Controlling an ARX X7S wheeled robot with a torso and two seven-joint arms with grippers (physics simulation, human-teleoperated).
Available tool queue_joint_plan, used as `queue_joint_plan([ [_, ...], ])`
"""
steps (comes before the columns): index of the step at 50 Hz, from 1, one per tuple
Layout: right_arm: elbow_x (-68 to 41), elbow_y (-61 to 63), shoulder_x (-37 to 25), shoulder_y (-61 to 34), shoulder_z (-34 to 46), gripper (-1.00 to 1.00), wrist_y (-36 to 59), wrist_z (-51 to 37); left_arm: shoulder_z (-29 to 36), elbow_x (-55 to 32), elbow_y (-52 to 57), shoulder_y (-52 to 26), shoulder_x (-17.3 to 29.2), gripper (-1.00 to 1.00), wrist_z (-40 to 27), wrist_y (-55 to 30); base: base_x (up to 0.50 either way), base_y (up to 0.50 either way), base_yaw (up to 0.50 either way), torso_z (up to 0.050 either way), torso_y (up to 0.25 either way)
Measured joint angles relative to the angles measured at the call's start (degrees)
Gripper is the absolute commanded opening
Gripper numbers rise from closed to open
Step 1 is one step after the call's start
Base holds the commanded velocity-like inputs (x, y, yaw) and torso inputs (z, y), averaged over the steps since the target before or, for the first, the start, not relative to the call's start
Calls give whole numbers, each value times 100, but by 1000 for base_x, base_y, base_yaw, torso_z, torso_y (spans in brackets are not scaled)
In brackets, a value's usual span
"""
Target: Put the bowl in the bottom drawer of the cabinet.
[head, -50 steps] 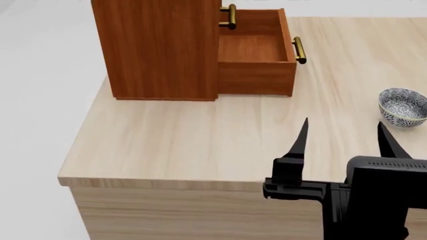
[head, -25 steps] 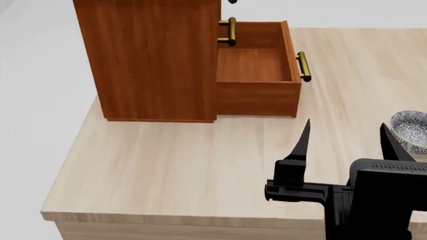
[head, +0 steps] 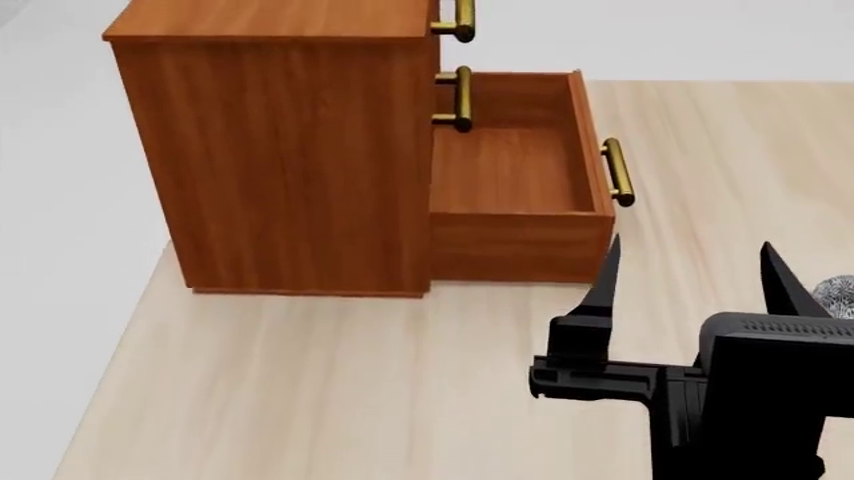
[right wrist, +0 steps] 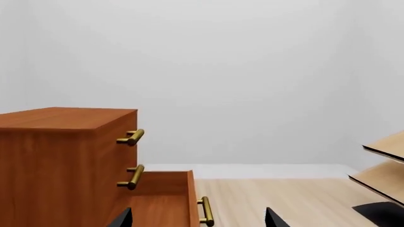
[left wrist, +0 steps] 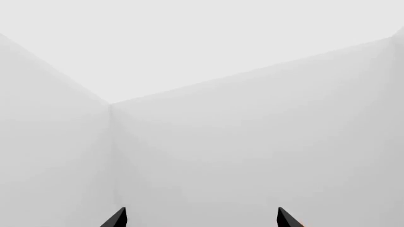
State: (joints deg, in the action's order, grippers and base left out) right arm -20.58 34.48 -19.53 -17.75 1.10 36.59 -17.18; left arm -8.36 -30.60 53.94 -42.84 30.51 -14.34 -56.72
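Bowl nearly out of view, drawer open and waiting.

The right gripper [head: 691, 268] stood released and empty at lower right; the left gripper [left wrist: 200, 218] also spread, facing blank wall. The speckled blue-grey ceramic bowl [head: 838, 296] sat clipped at the right edge, so a reach could misjudge it and knock it. The reddish-brown wood bottom drawer [head: 514, 170] of the boxy reddish-brown cabinet [head: 287, 150] sat lower in frame than 1 second earlier.

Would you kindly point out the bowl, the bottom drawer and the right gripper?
bowl [head: 838, 293], head view, speckled rim.
bottom drawer [head: 514, 245], head view, side wall.
right gripper [head: 694, 268], head view, midway between fingertips.
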Motion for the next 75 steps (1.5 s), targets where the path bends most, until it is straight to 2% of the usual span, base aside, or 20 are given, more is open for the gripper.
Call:
queue_joint_plan([
  [75,-132,55,-125,24,15,100,-19,-146,80,-217,-76,98,133,100,-201,361,290,0,0,0,1],
])
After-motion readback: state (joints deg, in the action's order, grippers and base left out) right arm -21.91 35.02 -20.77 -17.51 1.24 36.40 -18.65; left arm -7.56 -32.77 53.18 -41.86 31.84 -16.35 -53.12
